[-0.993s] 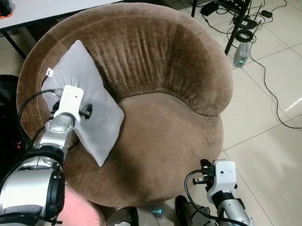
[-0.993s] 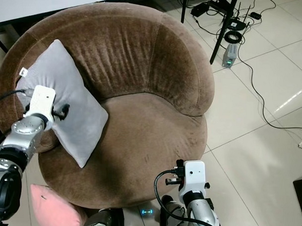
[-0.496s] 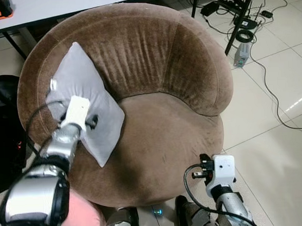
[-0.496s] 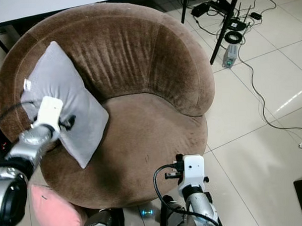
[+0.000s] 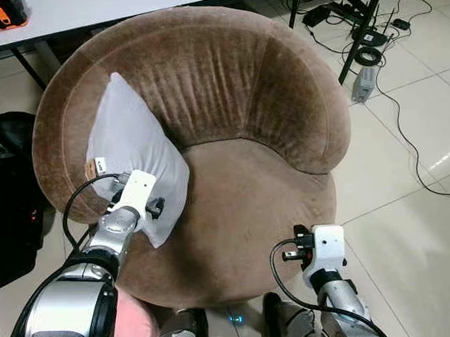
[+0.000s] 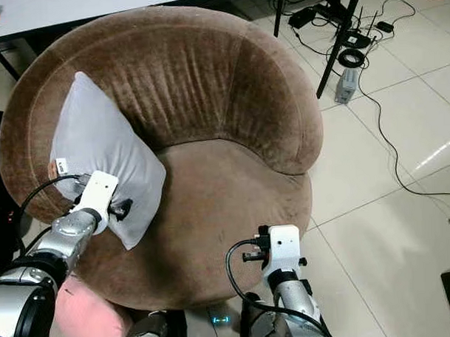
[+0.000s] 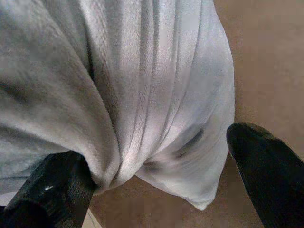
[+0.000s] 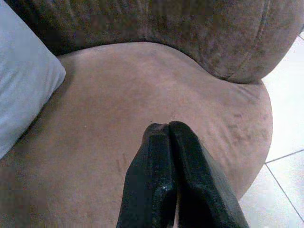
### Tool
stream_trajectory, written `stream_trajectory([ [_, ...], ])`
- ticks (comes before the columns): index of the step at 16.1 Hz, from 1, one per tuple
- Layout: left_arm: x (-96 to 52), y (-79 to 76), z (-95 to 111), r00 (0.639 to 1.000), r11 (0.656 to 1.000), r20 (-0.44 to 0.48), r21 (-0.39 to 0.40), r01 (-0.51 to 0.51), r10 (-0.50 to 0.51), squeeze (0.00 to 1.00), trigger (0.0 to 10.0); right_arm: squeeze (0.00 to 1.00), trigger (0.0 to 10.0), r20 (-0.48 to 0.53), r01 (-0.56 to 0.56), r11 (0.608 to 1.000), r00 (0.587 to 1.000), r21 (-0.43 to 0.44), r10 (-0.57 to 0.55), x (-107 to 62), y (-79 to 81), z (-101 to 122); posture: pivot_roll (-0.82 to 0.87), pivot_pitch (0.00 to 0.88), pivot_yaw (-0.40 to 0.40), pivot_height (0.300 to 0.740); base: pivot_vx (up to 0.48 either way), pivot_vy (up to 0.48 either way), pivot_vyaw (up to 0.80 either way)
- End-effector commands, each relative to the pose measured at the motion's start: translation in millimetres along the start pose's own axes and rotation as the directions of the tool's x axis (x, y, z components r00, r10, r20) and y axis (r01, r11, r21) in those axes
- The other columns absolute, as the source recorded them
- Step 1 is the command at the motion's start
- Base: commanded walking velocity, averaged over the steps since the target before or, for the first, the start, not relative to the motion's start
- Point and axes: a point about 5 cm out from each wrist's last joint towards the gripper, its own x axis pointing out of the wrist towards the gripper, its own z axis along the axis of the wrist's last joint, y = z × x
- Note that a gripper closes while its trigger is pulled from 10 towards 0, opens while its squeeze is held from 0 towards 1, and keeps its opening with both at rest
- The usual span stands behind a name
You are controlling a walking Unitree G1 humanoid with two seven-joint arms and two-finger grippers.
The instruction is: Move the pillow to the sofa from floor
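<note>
Left claw (image 7: 156, 180), fingers spread, is pressed against the grey pillow (image 5: 132, 153), propped on the sofa (image 5: 241, 212) at frame left; right claw (image 8: 173, 175) is pressed together.

The grey pillow (image 6: 103, 162) leans against the left inner side of the round brown sofa (image 6: 234, 205), with the left arm's wrist (image 6: 93, 199) at its lower edge, a pink cushion (image 6: 86, 321) and cables (image 6: 386, 133) on the tiled floor (image 6: 390, 229).
</note>
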Motion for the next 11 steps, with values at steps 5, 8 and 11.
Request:
stream_trajectory([
  [5, -1.4, 40.5, 56.4, 0.979, 0.992, 0.181, -0.102, -0.079, 0.096, 0.0, 10.0, 0.0, 10.0, -0.022, 0.008, 1.0, 1.0, -0.004, -0.008, -0.6, -3.8, -5.6, -0.16, 0.19, 0.034, 0.74, 0.0, 0.0, 0.0],
  [8, -9.5, 62.7, 108.4, 0.926, 0.987, 0.353, -0.131, -0.094, 0.135, 0.0, 10.0, 0.0, 10.0, -0.026, -0.008, 1.0, 1.0, -0.01, 0.008, 4.2, -3.8, -5.8, -0.14, 0.176, 0.028, 0.74, 0.0, 0.0, 0.0],
  [11, -18.6, 75.6, 140.8, 0.887, 0.986, 0.44, -0.148, -0.08, 0.138, 0.0, 10.0, 0.0, 10.0, -0.025, -0.02, 1.0, 1.0, -0.017, 0.019, 8.0, -3.9, -4.6, -0.12, 0.168, 0.025, 0.74, 0.0, 0.0, 0.0],
])
